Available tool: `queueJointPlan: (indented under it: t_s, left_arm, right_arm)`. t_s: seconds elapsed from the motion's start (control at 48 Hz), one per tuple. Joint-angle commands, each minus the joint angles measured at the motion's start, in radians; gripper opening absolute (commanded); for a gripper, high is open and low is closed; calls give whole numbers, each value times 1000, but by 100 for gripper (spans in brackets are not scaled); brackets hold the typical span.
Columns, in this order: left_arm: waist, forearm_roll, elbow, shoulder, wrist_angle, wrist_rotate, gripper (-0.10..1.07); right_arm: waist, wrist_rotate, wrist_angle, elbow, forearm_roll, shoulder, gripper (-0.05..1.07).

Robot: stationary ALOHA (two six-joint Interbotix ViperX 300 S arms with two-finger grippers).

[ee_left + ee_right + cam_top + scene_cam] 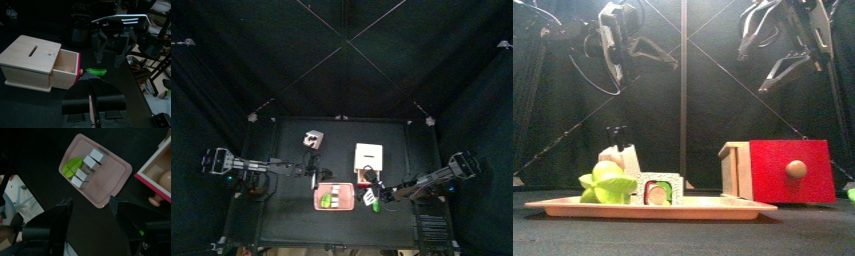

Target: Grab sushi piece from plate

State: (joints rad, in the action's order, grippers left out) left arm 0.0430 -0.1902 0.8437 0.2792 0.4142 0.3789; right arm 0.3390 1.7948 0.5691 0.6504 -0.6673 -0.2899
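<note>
The salmon-pink plate (110,180) lies low on the table near its front edge (334,207). It holds a row of sushi pieces (88,167) beside a green leaf garnish (72,165). From the front, one roll (660,189) shows its cut face next to the garnish (607,185). My right gripper (89,203) hangs open above the plate's edge, its jaws spread wide with nothing between them; in the top view it is just right of the plate (374,195). My left gripper (90,102) is shut and empty, behind the plate's left part.
A wooden box with a slotted cream top (33,57) and a red drawer front with a round knob (791,170) stands behind and to the right of the plate (369,155). A small wooden knife block sits farther back on the left. Black curtains close in the table.
</note>
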Motion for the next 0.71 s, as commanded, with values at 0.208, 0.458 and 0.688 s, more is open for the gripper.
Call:
queueJointPlan:
  t_s: [0.208,0.458,0.688]
  left_arm:
    - [3,-2,-5,26,20,-2,24]
    - [5,5,31,54,20,-2,24]
    - [17,31,95,130,20,-2,24]
  right_arm:
    - [-43,-2,-18,-25,-48,49,92]
    - [-83,0,-18,-92,-37,138,92]
    - [-127,-11,-9,-210,35,242,92]
